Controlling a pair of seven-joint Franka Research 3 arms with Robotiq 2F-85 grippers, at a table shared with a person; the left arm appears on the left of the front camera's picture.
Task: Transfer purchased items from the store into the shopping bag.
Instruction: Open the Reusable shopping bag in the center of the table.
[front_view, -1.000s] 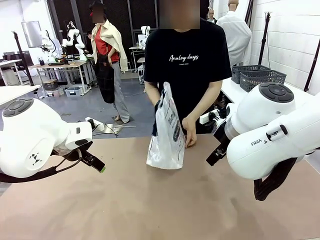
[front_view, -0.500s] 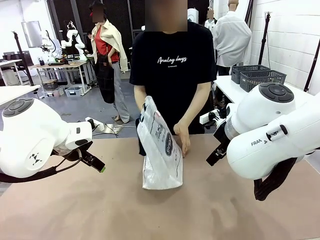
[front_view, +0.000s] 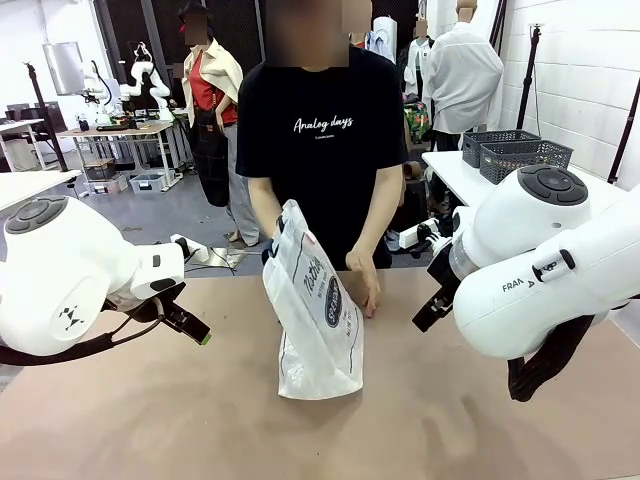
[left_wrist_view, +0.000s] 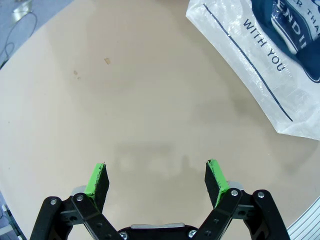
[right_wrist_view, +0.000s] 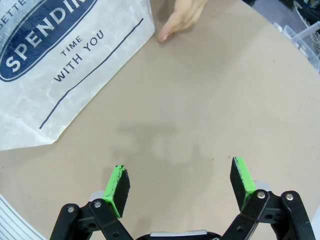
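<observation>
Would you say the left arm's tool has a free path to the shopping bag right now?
Probably yes: the left tool is open above the table, nothing lies between it and the shopping bag, and the person's hand rests at the bag's opposite side.

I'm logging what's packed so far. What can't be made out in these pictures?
Shopping bag contents: front view, its own printed wall hides them.
Bag's oval logo: left wrist view, cut by the top edge.
Person's hand: right wrist view, wrist cut off by top edge.
</observation>
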